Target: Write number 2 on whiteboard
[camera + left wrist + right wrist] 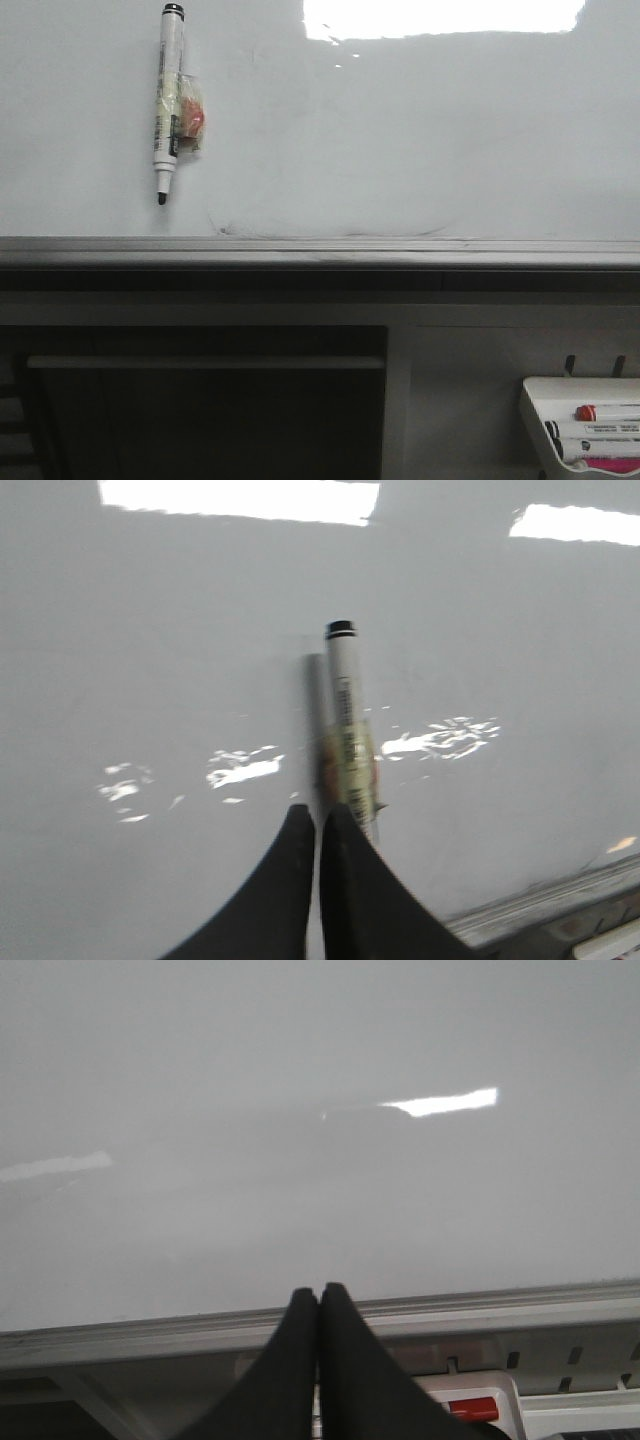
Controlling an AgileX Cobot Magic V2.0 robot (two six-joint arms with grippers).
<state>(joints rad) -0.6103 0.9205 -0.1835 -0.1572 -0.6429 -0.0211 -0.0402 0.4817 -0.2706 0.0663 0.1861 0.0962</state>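
Whiteboard (420, 150) across the upper half of the front view, glossy white, with a bright patch of glare (440, 15) along the top edge. Faint grey smudges (235, 230) low on the surface, just above the grey metal rail (320, 250) at the board's lower edge. Seen also in both wrist views as a plain pale surface with scattered reflections.

On the board's upper left, a white marker (166, 95), upright, black cap end at the top and dark tip pointing down, well above the rail. Just beside its barrel and touching it, a small yellowish and red packet (190, 115), too blurred to identify.

In the left wrist view, the left gripper (318, 815) facing the board, two black fingers pressed together with only a thin seam between them, nothing clamped. Same marker (348, 725) just past the fingertips, black end away from them, lower barrel hidden behind one finger; contact with that finger impossible to judge.

In the right wrist view, the right gripper (319, 1293) likewise closed, fingers side by side and empty, pointed at the rail (480, 1310) and the bare board above it.

Below the rail, a dark recess with a pale shelf (200, 362). At lower right, a small white tray (535, 400), well apart from the stuck marker, holding a red-capped marker (600, 412), two black-capped markers (590, 432) and something pink (610, 464) at the bottom.
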